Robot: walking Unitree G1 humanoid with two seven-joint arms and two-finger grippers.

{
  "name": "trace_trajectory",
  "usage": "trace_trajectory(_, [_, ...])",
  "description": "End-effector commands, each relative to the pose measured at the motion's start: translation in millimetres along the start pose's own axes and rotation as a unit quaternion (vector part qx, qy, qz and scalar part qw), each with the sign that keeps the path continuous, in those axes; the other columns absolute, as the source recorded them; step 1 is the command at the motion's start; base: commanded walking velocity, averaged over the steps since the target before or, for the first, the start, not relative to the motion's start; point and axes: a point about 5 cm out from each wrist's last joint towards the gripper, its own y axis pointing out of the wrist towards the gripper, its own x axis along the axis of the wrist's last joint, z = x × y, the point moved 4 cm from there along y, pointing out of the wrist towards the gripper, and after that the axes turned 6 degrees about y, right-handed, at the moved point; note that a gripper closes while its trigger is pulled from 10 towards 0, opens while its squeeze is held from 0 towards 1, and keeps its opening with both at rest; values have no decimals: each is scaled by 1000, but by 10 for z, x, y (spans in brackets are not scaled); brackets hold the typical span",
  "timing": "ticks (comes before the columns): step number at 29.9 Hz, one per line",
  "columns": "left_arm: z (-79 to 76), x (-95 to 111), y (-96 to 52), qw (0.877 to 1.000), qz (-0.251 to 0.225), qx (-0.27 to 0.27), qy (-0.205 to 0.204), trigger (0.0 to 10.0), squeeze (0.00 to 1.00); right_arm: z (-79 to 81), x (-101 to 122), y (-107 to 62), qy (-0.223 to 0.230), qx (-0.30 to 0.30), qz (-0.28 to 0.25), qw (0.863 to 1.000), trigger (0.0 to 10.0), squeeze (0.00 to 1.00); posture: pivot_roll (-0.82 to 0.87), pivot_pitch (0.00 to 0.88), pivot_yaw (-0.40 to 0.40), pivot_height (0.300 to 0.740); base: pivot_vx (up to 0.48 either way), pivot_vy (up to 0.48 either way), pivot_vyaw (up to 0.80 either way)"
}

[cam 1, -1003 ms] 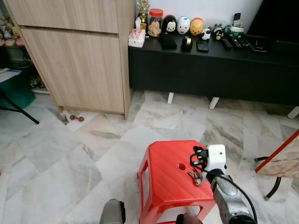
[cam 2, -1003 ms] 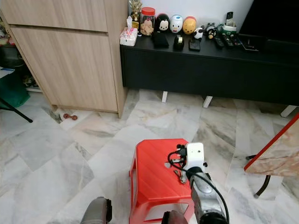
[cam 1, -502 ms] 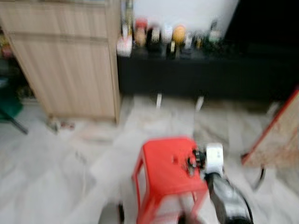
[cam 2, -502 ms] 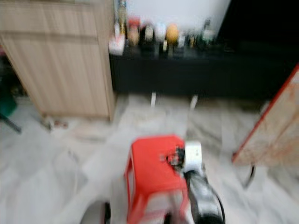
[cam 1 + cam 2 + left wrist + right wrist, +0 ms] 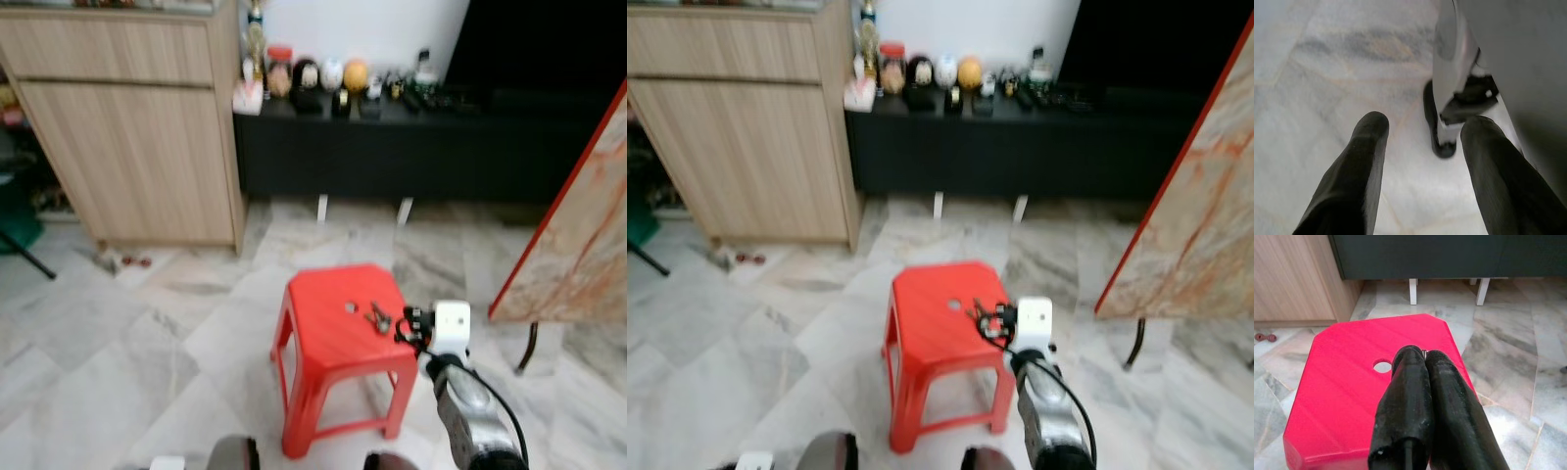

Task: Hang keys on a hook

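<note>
A red plastic stool (image 5: 338, 328) stands on pale veined marble floor (image 5: 147, 333), and the right hand (image 5: 1419, 363) hangs over its seat, fingers pressed together, a sliver of metal showing just beyond their tips. From the head views the keys (image 5: 379, 318) sit at the stool's 3 o'clock edge, just beside the round hole (image 5: 351, 307) in the seat; they look to be lying on the seat, though the frames are soft. The pinch does not look to be on the keys, a judgement drawn from the wrist view.

The left hand (image 5: 1420, 147) hangs idle low over the floor, its two black fingers spread wide apart.

The seat is glossy moulded plastic with clipped corners and faint diagonal ribbing, on splayed legs. The keys look like a small loose bunch of dull metal, likely to swing and slip. At 12 o'clock beyond the stool runs a low black cabinet (image 5: 411, 147) on white feet, its top lined with small round figurines and remotes; at 10 o'clock stands a light woodgrain cupboard (image 5: 137, 147) with flat, handle-less fronts. A red-edged marbled panel (image 5: 578, 245) leans at 2 o'clock.

No hook can be made out, and the step in hand is picking up the keys. Done well, that means getting a firm pinch near the ring, raising the bunch straight up off the seat before turning, and moving slowly so the dangling keys do not swing free.
</note>
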Motion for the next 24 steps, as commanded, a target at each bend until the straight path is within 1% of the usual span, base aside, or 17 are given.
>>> trace_trajectory(1, [-15,39,12,1000,-2,0,3,10000,0,-31,116,31,5,-6,-17,1000,10000,0,75,0,-100,676,0,0,0])
trace_trajectory(8, [-96,76,30,1000,-4,-4,9,10000,0,-40,143,43,6,-4,-16,1000,10000,0,74,0,-100,716,0,0,0])
trace_trajectory(12, [-101,91,33,1000,-7,-4,10,10000,0,-44,142,55,8,1,-9,1000,10000,0,76,0,-99,740,0,0,0])
trace_trajectory(18, [-81,109,33,1000,-10,-3,12,10000,0,-25,184,78,6,12,-7,1000,10000,0,73,0,-95,740,0,0,0])
trace_trajectory(24, [-74,159,40,1000,-17,-3,14,10000,0,-45,191,92,9,9,-1,1000,10000,0,71,0,-99,740,0,0,0])
